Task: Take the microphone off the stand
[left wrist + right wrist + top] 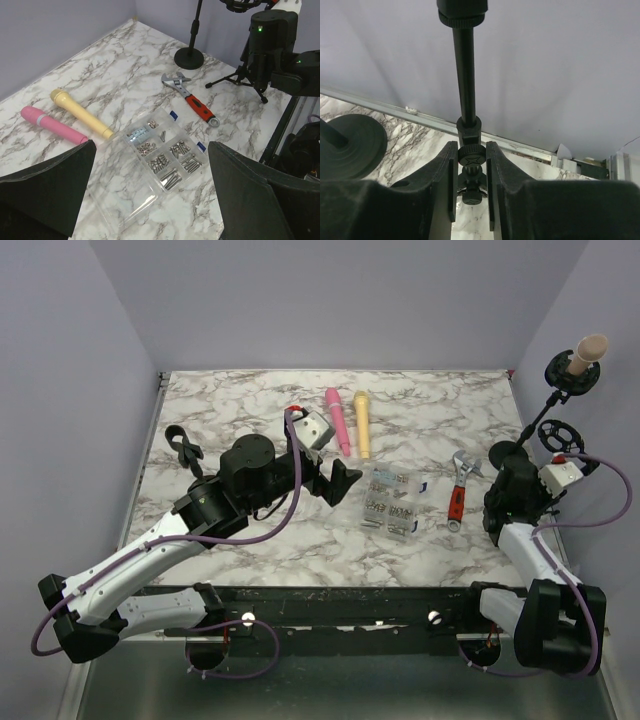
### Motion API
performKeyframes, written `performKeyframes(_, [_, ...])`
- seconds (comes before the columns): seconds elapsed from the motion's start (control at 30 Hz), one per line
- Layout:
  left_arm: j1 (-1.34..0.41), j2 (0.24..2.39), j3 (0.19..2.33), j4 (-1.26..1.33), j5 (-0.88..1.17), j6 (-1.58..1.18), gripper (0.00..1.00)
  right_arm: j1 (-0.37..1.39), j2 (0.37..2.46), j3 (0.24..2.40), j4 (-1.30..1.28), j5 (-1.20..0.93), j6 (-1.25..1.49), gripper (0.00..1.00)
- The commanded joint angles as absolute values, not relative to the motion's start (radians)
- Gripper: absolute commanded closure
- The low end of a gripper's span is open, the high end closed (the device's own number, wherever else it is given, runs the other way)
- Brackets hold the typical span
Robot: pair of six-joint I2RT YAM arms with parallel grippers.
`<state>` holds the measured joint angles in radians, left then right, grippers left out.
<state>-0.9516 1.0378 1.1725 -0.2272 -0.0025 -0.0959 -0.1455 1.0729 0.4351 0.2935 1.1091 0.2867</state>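
Your right arm folds up at the table's right edge, and the right gripper (471, 165) is pinched on the knob joint of the stand (465, 75). The microphone (588, 348) sits in the stand's top ring, well above those jaws. Only the top view shows it. Your left gripper (343, 480) hangs wide open over the screw box (165, 160).

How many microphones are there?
3: a pink one and a yellow one lie side by side on the table; a beige one sits in the stand, far right.
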Motion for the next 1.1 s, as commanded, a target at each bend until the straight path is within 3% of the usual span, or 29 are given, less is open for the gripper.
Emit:
performKeyframes(0.0, [-0.962,1.025,1.190,-0.241,-0.036,-0.078,0.01,-0.146,1.081,0.422,0.354,1.129,0.273,0.81])
performKeyframes(0.17, [-0.966,1.022,1.189,-0.241,-0.043,-0.072,0.01,-0.146,1.074,0.426,0.337,1.131,0.274,0.99])
performKeyframes(0.63, [-0.973,1.027,1.190,-0.242,-0.045,-0.071,0.02,-0.144,0.926,0.519,0.167,1.089,0.298,0.99])
performKeyframes(1.07, [-0.972,1.031,1.190,-0.242,-0.048,-0.071,0.01,-0.134,0.827,0.570,0.113,0.894,0.302,0.99])
